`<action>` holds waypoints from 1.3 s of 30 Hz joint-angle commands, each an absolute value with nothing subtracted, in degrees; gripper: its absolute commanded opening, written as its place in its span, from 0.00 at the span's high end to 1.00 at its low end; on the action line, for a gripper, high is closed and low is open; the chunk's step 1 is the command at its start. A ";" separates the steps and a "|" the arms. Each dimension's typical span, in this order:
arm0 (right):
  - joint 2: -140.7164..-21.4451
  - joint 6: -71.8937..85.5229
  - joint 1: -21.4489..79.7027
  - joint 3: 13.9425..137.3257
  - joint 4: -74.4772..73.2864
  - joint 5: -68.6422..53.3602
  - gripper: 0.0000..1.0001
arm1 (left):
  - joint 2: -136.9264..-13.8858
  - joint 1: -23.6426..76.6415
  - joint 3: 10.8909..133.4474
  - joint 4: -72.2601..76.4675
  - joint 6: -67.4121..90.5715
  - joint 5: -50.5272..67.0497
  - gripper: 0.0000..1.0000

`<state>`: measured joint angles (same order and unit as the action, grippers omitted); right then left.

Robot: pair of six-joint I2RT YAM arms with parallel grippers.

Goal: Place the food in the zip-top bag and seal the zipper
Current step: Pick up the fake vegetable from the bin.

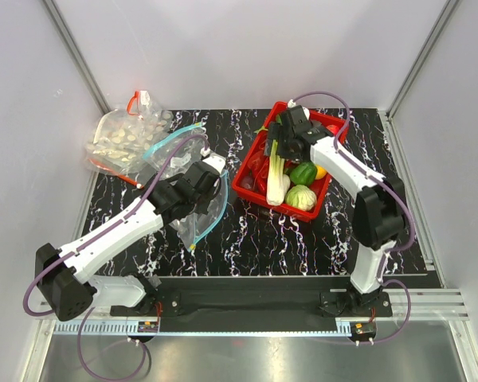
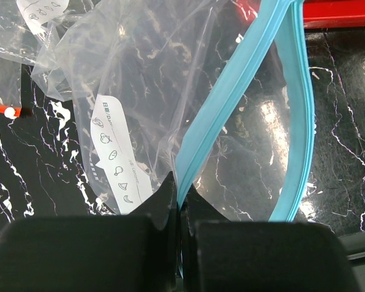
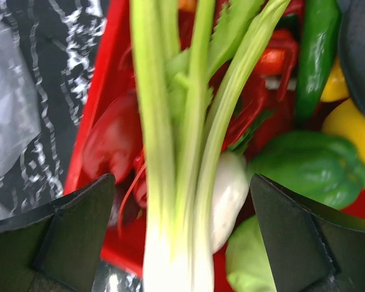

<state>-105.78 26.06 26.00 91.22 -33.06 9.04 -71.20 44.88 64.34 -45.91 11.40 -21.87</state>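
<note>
The zip-top bag (image 2: 140, 73) lies clear and crinkly on the black marble table, its white label (image 2: 112, 155) facing up. My left gripper (image 2: 181, 198) is shut on the teal-blue zipper (image 2: 231, 103), which loops open beyond the fingers. From above, the left gripper (image 1: 215, 169) sits at the bag (image 1: 201, 215). The food is in a red basket (image 1: 251, 196). My right gripper (image 3: 182, 237) stands open, straddling the leek (image 3: 170, 182) without touching it. A white radish piece (image 3: 228, 194) lies beside the stalk. In the top view the right gripper (image 1: 280, 146) hovers over the leek (image 1: 276, 181).
A second clear bag with a red zipper (image 1: 123, 143) lies at the back left. The basket also holds a green pepper (image 3: 310, 164), a pale green vegetable (image 3: 249, 261), yellow produce (image 3: 353, 131) and red toys (image 3: 112, 140). White walls enclose the table.
</note>
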 commanded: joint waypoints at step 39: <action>-77.73 24.77 22.06 67.80 -8.28 -16.97 0.84 | -75.49 44.21 67.41 -46.22 11.68 -20.04 1.00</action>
